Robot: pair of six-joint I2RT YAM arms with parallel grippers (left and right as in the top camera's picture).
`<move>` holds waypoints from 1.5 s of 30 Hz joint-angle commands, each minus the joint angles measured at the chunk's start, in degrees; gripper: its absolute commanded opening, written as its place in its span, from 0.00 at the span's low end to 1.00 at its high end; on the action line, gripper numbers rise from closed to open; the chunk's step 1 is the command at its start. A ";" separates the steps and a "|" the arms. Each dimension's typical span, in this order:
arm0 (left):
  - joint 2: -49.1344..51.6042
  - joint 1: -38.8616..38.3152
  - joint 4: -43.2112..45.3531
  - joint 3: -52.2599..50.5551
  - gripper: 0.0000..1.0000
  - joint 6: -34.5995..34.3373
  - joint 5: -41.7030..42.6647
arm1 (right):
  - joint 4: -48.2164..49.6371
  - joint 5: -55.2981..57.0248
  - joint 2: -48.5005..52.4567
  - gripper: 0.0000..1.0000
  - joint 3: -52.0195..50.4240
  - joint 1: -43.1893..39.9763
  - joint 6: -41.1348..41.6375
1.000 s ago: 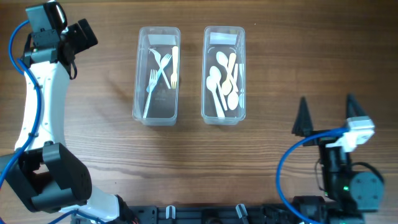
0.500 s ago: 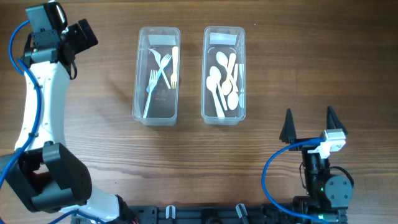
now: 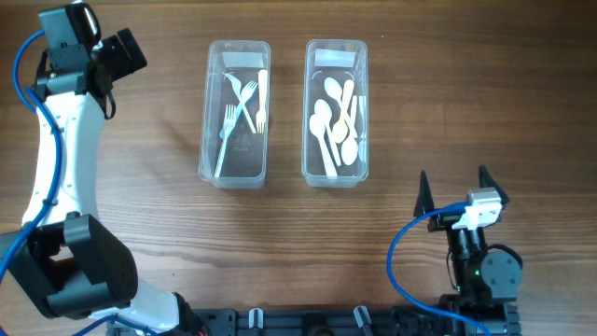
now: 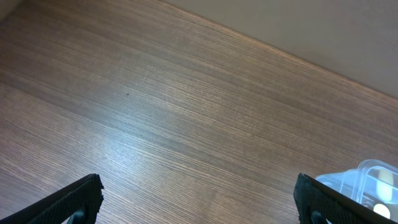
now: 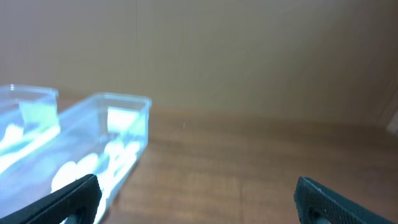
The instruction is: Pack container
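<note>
Two clear plastic containers stand side by side at the back of the table. The left container (image 3: 235, 112) holds several white forks (image 3: 244, 98). The right container (image 3: 336, 112) holds several white spoons (image 3: 336, 121). My left gripper (image 3: 126, 51) is at the far left back, open and empty (image 4: 196, 199), over bare wood; one container corner (image 4: 367, 180) shows at its right. My right gripper (image 3: 454, 191) is near the front right, open and empty (image 5: 196, 196). Its view shows the spoon container (image 5: 118, 124) and the fork container (image 5: 25, 106) ahead to the left.
The wooden table (image 3: 149, 205) has nothing else loose on it. The left arm's white link (image 3: 61, 159) runs down the left side. The right arm's base (image 3: 480, 275) and blue cable (image 3: 401, 252) sit at the front edge.
My right gripper has moved down, still open. The left arm and both containers have not moved.
</note>
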 commanded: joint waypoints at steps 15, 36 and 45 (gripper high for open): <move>-0.90 0.33 -0.04 0.87 1.00 0.07 -0.74 | 0.07 -0.46 0.68 1.00 -0.07 0.17 -0.48; -5.35 2.80 -5.79 0.87 1.00 -3.52 -0.85 | 0.07 -0.46 0.68 1.00 -0.07 0.17 -0.48; -32.72 3.26 -17.64 0.81 1.00 -4.46 -1.36 | 0.09 -0.46 0.68 1.00 -0.07 0.17 -0.46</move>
